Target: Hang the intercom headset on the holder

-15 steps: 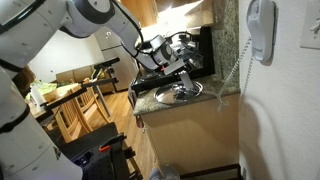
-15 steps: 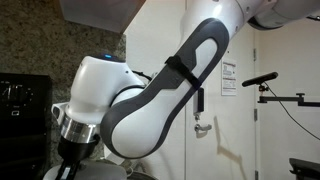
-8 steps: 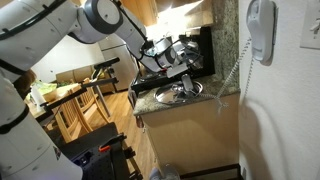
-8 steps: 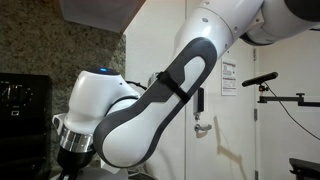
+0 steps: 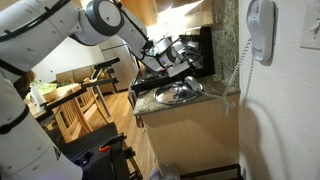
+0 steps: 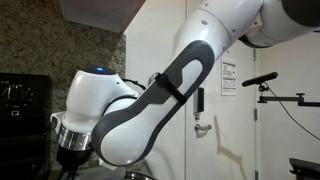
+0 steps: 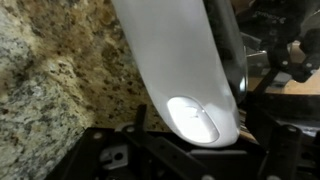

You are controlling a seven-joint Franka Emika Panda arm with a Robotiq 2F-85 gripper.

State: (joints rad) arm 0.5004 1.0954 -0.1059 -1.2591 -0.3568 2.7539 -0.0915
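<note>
We judge the intercom headset (image 7: 185, 70), close before the gripper (image 5: 175, 55), seemingly over the granite worktop (image 7: 40, 70) and well apart from the holder (image 5: 261, 28), light, stiff, slick plastic, best pinched mid-body; the gripper is spread.

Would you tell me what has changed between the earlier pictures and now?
The arm's elbow shifted slightly toward the counter in an exterior view, and has barely moved since. The gripper opened and let go of the headset. The holder and steel bowl stayed put; the cord shifted a little.
</note>
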